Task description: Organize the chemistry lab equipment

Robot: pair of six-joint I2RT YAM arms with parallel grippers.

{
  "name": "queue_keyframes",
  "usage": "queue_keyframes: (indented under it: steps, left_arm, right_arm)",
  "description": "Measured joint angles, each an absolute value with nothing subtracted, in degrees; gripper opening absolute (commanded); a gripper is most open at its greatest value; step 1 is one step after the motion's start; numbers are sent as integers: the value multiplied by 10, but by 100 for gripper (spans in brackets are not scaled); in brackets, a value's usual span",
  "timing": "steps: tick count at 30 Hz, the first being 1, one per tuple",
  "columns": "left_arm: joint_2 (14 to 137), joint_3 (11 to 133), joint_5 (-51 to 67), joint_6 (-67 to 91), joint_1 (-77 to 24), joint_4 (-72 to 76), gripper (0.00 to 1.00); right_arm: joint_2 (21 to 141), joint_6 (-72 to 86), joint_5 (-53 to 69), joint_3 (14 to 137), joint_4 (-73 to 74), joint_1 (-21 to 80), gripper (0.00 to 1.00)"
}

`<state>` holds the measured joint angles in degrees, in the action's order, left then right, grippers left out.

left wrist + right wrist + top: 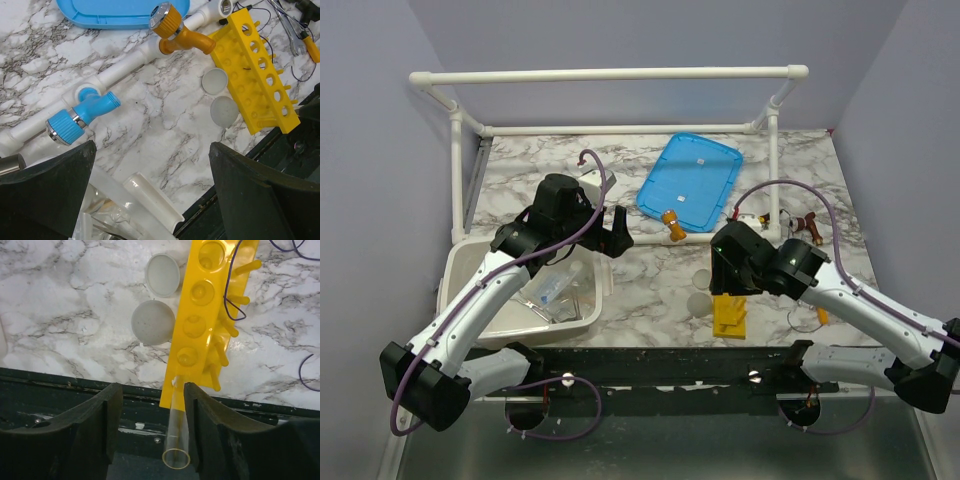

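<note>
Yellow rack (192, 308) lies just beside two white discs (153, 322).

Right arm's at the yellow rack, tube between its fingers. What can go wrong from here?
1. The clear tube sits between the right gripper's parted fingers, close to one. Pulling back could drag it off the yellow rack.
2. The rack sits at the table's near edge, so a nudge might tip it off.
3. A thin wire loops over the rack's pegs and could snag.
</note>
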<state>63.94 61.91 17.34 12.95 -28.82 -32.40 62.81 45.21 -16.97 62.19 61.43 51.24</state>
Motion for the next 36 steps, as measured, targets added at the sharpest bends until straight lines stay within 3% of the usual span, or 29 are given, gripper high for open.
queue_keyframes:
  steps: [15, 26, 28, 31, 36]
  left_arm:
    - [598, 613, 150, 129, -288, -316, 99]
    - [523, 586, 95, 131, -230, -285, 99]
    - [524, 586, 95, 133, -223, -284, 99]
    - [525, 586, 95, 134, -222, -284, 99]
    - [527, 586, 95, 134, -221, -284, 99]
  right_arm:
    - [702, 351, -233, 754, 610, 512, 67]
    - [832, 286, -232, 713, 486, 511, 75]
    - [844, 276, -231, 697, 470, 508, 72]
    - [856, 257, -224, 672, 440, 496, 59]
    - [881, 225, -201, 643, 398, 461, 53]
